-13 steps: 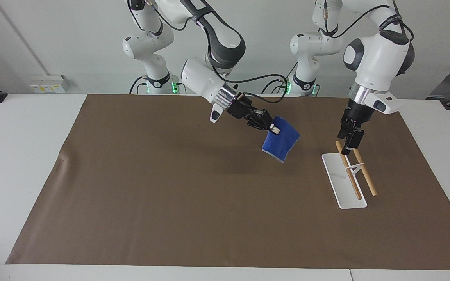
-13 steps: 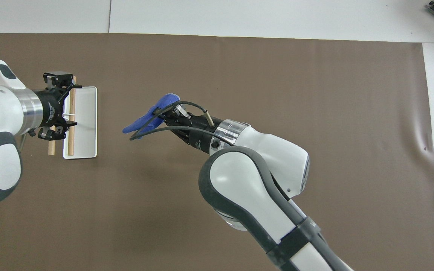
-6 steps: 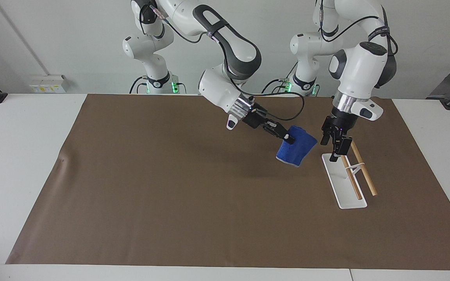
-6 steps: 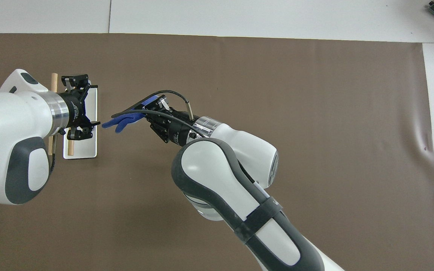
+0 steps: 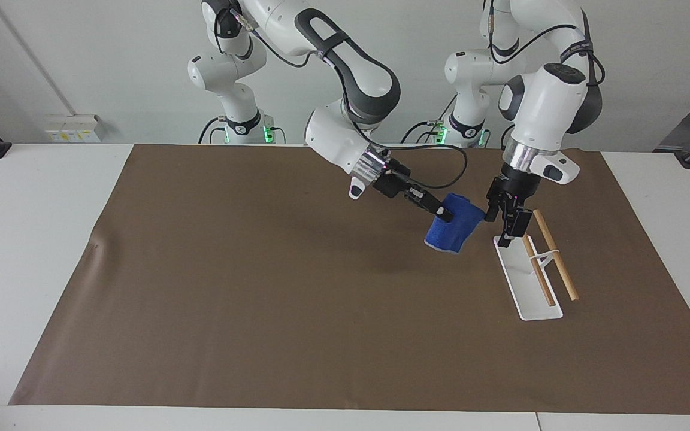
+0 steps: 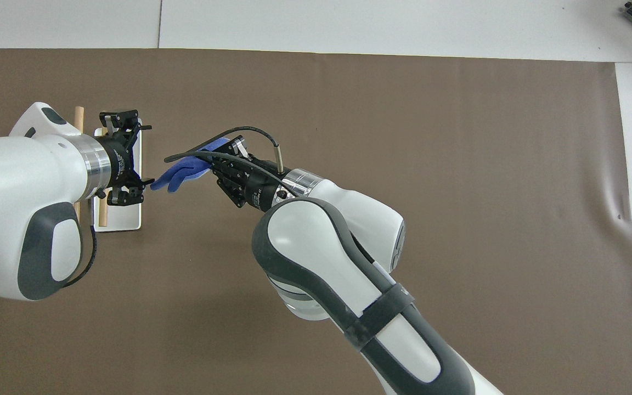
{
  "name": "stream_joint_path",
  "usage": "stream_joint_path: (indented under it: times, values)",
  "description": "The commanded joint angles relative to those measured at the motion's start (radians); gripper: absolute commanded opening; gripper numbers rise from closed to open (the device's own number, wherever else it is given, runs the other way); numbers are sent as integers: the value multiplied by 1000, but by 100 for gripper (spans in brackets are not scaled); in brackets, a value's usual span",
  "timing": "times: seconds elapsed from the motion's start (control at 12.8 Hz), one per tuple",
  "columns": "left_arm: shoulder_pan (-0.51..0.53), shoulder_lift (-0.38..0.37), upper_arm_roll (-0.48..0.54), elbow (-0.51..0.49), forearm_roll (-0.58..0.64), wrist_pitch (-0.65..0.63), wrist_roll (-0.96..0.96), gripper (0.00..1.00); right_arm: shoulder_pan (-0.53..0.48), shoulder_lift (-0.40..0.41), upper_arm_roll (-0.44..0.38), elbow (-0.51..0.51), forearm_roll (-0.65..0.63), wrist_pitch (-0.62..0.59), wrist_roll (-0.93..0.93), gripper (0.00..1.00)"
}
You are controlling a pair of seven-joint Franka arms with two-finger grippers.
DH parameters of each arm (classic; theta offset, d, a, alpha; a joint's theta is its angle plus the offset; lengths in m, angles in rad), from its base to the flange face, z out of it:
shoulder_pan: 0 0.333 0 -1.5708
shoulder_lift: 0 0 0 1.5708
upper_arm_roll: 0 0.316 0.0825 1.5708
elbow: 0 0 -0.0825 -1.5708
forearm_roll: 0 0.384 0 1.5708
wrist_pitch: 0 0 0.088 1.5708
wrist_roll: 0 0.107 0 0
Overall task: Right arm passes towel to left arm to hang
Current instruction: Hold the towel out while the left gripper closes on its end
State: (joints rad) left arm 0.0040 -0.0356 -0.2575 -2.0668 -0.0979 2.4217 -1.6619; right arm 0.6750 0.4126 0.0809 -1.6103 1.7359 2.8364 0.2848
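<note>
**Towel held up beside the waiting gripper**

The right gripper (image 5: 441,212) is clamping one top corner of the blue towel (image 5: 454,230), which is hanging in the air over the brown mat (image 5: 261,287). The left gripper (image 5: 504,224) is hovering just beside the towel's edge, fingers spread apart, over the end of the white rack base (image 5: 524,281) with its two wooden rods (image 5: 554,254).

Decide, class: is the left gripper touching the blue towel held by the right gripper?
Cannot tell. The left gripper sits right at the towel edge in both views; neither shows clear contact or gap. The right gripper holds it.
</note>
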Motion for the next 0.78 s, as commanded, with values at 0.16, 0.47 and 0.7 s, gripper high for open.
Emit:
stream_joint_path:
  times: [0.16, 0.47, 0.7]
  values:
    - [-2, -9, -16, -10, -17, 11, -50, 87, -11, 12, 14, 26, 75, 26, 8, 0]
    - [4, -9, -17, -1, -16, 1, -55, 83, -11, 12, 14, 26, 83, 26, 7, 0]
    - [11, -13, -17, 1, 3, -76, 3, 85, -9, 12, 14, 26, 85, 28, 5, 0]
